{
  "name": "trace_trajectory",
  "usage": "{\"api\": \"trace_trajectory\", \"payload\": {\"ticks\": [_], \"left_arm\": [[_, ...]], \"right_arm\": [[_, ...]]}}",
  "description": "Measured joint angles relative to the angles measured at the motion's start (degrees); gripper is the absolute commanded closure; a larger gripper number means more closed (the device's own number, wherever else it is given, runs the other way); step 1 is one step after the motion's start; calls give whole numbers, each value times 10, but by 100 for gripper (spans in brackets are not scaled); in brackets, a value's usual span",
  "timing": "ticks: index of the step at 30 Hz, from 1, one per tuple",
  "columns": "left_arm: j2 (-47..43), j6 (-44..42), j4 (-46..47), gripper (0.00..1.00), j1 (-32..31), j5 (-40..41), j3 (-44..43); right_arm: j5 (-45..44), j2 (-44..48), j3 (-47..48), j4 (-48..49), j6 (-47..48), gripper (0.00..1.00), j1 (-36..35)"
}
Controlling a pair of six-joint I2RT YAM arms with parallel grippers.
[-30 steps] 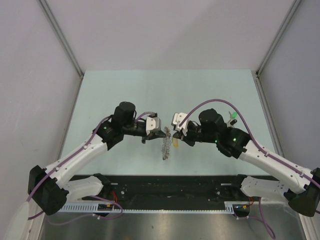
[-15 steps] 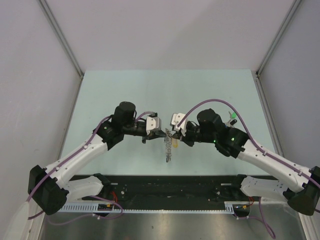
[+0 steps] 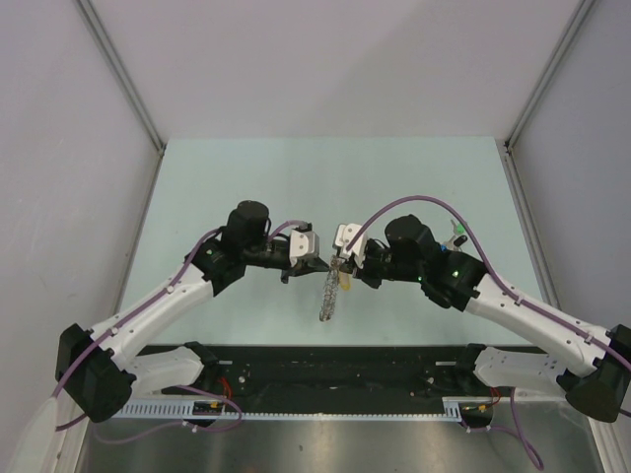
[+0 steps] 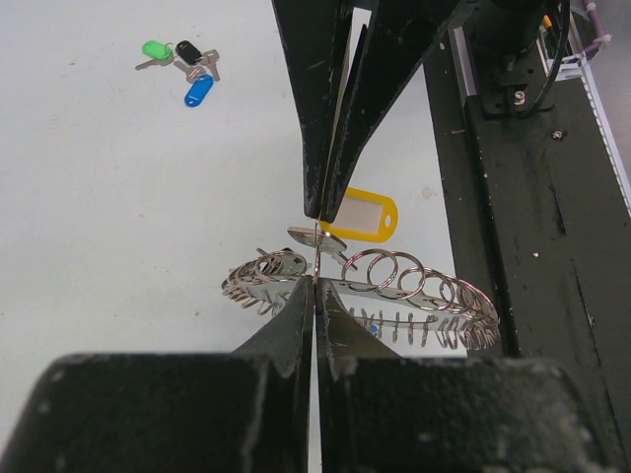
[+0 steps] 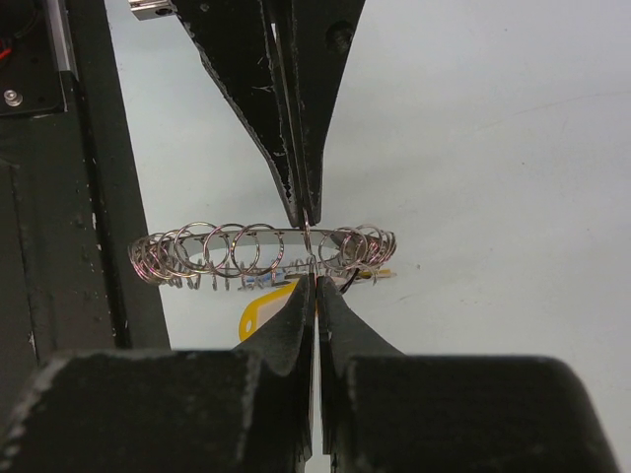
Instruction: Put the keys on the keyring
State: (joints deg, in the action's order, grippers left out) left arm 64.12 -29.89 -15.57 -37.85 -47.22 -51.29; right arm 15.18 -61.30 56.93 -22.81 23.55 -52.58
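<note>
The keyring, a band strung with many small wire loops, hangs above the table between both grippers. My left gripper is shut on one thin loop of it. My right gripper is shut, with the yellow key at its tips; the key's silver blade touches the ring. The two grippers meet tip to tip across the ring. The yellow tag shows partly behind my right finger. Green, black and blue keys lie together on the table, far from the ring.
A black rail runs along the table's near edge, close beneath the ring. The loose keys lie just behind the right arm. Grey walls close in the table on the left, right and back.
My right gripper has barely moved with the yellow key and is still beside the left gripper's tips at the ring. The ring has swung slightly. The left arm has barely moved.
</note>
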Motion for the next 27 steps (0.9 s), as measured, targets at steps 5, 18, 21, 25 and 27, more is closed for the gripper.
{"api": "trace_trajectory", "payload": {"ticks": [5, 18, 21, 25, 27], "left_arm": [[0, 0, 0, 100, 0, 0, 0], [16, 5, 0, 100, -1, 3, 0], [16, 5, 0, 100, -1, 4, 0], [16, 6, 0, 100, -1, 5, 0], [16, 6, 0, 100, -1, 5, 0]], "right_arm": [[-4, 0, 0, 0, 3, 100, -2], [-18, 3, 0, -1, 5, 100, -5], [-18, 4, 0, -1, 5, 100, -6], [-18, 3, 0, -1, 5, 100, -8], [-18, 3, 0, -1, 5, 100, -9]]}}
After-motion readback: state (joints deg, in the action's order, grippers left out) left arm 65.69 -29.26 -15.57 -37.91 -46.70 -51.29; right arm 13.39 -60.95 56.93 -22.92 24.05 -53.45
